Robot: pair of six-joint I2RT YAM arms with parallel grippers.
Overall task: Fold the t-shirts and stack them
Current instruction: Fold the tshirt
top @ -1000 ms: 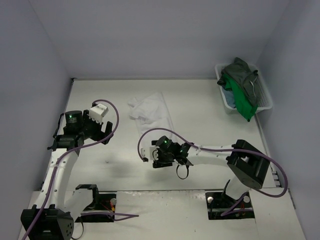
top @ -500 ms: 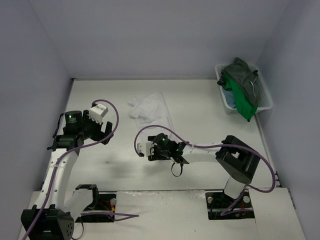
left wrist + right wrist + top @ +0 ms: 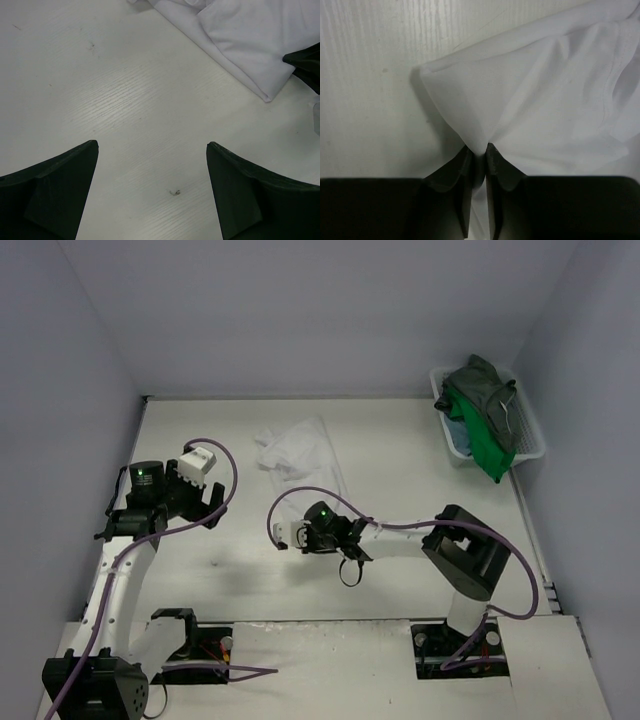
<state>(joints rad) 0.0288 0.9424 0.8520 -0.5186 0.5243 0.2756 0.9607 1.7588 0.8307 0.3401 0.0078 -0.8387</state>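
A crumpled white t-shirt [image 3: 300, 453] lies on the table at mid-back. My right gripper [image 3: 331, 521] is at its near edge, and in the right wrist view that gripper [image 3: 479, 149] is shut on a pinched fold of the white t-shirt [image 3: 545, 100]. The cloth rises in a tent from the jaws. My left gripper [image 3: 207, 506] hovers to the left of the shirt. It stands open [image 3: 152, 145] over bare table, with the white t-shirt's [image 3: 235, 40] corner ahead to its right. A dark grey-green t-shirt [image 3: 486, 385], a bright green one [image 3: 487, 443] and a teal-blue one [image 3: 456, 430] sit in the basket.
A white mesh basket [image 3: 533, 426] stands at the back right against the wall. Grey walls close in the table on the left, back and right. Purple cables loop off both arms. A small dark scuff [image 3: 174, 192] marks the table under the left gripper.
The right arm has reached forward and left to the white t-shirt's near edge, and its jaws have shut on the cloth. The left arm has not moved.
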